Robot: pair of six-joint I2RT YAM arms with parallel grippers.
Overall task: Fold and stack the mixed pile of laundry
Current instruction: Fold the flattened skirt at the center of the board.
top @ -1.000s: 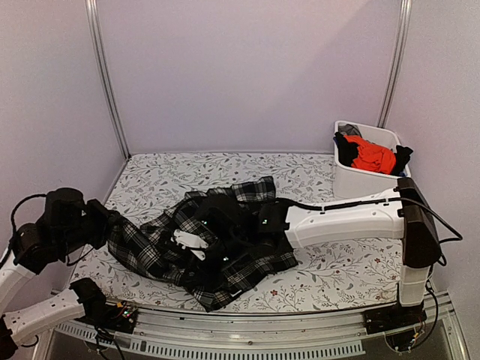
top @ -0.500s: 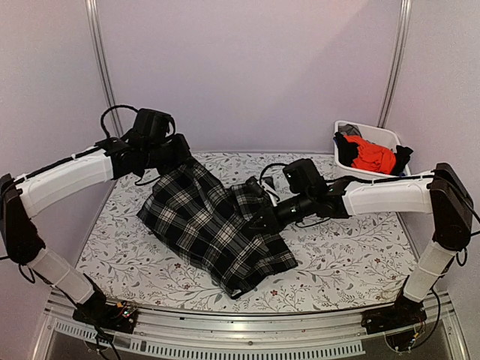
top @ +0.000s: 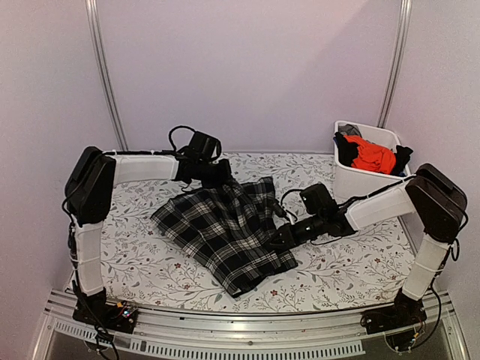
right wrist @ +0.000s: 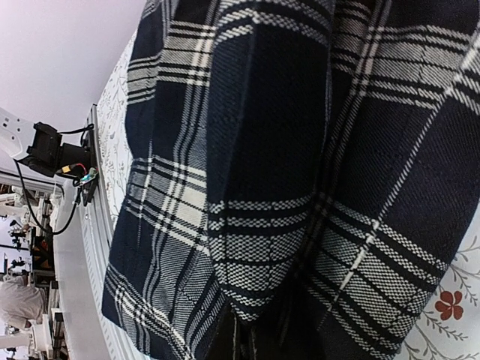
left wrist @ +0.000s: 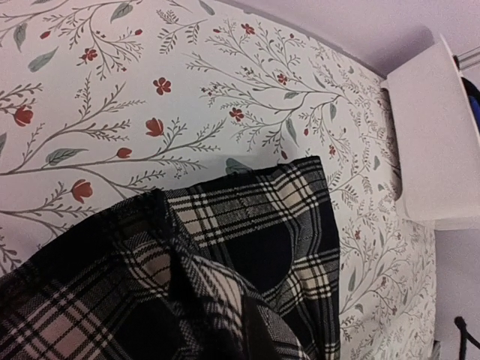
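Observation:
The black-and-white plaid garment (top: pixel 225 232) lies spread on the tablecloth in the middle. My left gripper (top: pixel 219 177) is at its far corner, where the cloth rises into the jaws. In the left wrist view the plaid garment (left wrist: pixel 247 247) hides the fingers. My right gripper (top: pixel 279 238) is shut on the garment's right edge. In the right wrist view a fold of the plaid garment (right wrist: pixel 262 247) is pinched between the dark fingers (right wrist: pixel 232 339). The orange-red garment (top: pixel 373 156) and dark garments (top: pixel 345 148) sit in the white bin (top: pixel 360 184).
The white bin stands at the back right; its wall also shows in the left wrist view (left wrist: pixel 431 150). The floral tablecloth (top: pixel 352 262) covers the table. A metal rail (top: pixel 247 330) runs along the near edge, and grey walls close in the back and sides.
My left arm has come down from a raised hold and moved right, laying the plaid garment flatter. My right gripper has shifted slightly lower and nearer with the garment's edge.

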